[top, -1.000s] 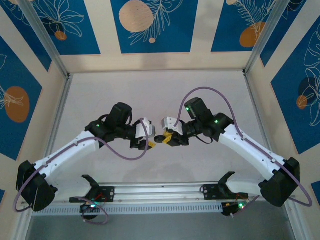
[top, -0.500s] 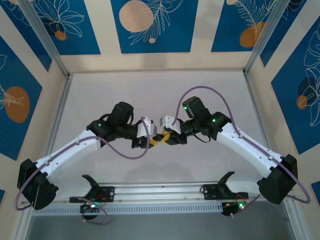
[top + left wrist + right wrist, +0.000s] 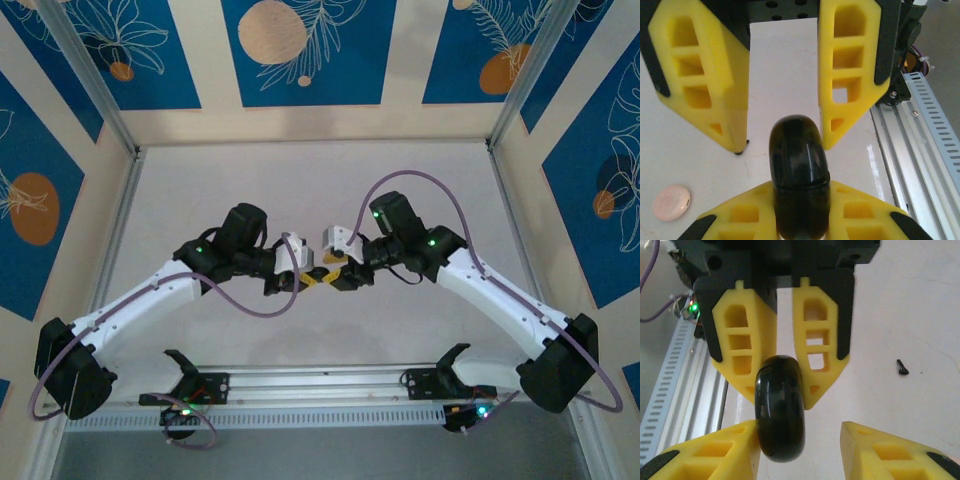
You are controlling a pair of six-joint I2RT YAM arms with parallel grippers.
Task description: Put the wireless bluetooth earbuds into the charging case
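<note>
Well, the left end effector (image 3: 801, 195) is clamped on the charging case (image 3: 799, 160) above mid-worktop (image 3: 920, 300), the right end effector (image 3: 800, 426) part open around it (one earbud (image 3: 902, 367) lies loose nearby), so the case looks unopened and nothing's inserted yet.

Readable text, labels, brands, numbers, signs: none.
Charging case (image 3: 799, 167): glossy black shell, no lettering legible.
Wall panels (image 3: 340, 70): blue leaf-and-circle print, no words.
</note>
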